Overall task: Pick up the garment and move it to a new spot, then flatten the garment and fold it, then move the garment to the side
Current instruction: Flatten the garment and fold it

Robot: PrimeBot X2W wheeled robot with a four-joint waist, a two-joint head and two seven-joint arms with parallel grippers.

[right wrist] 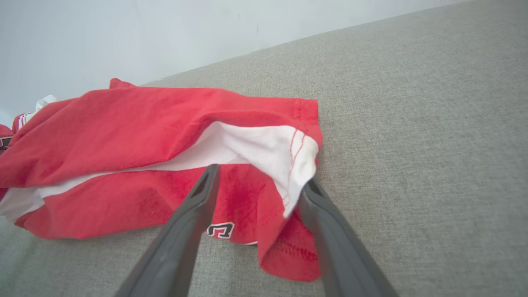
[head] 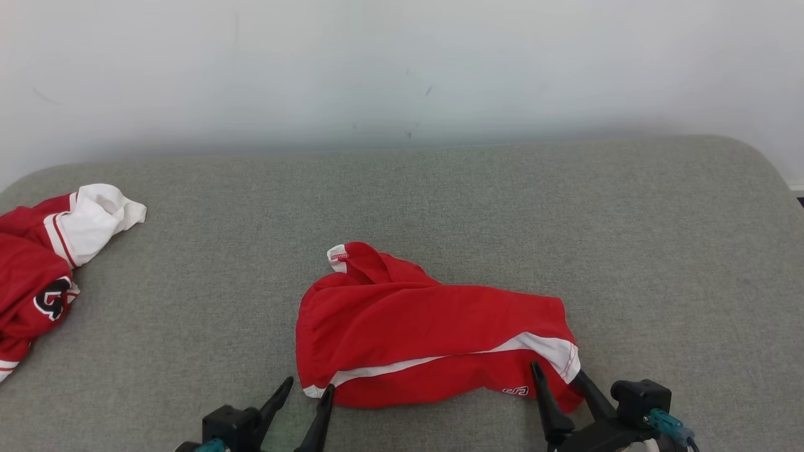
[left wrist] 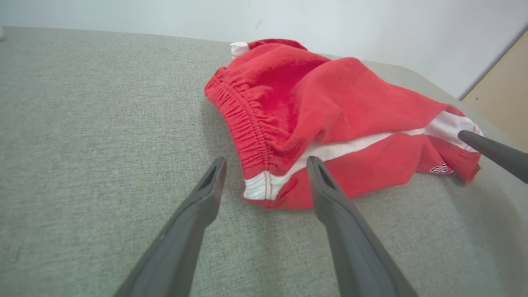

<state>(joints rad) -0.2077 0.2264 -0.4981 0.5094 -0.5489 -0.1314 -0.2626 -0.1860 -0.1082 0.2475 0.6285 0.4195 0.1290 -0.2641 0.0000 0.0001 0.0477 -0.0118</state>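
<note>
The garment (head: pixel 427 333), red shorts with a white side stripe, lies crumpled on the grey padded surface (head: pixel 440 201) near its front edge. My left gripper (head: pixel 309 384) stands open just before the shorts' near-left corner. In the left wrist view that gripper (left wrist: pixel 266 161) has its fingers on either side of the waistband end (left wrist: pixel 258 187), slightly short of it. My right gripper (head: pixel 556 370) is open at the shorts' right hem. In the right wrist view its fingers (right wrist: pixel 260 175) straddle the white-and-red hem corner (right wrist: pixel 288 165), which drapes against the right finger.
A second red-and-white garment (head: pixel 44 263) lies bunched at the left edge of the surface. A pale wall (head: pixel 402 69) runs behind. A wooden panel (left wrist: pixel 503 95) shows past the right side. Bare grey surface stretches behind and to the right of the shorts.
</note>
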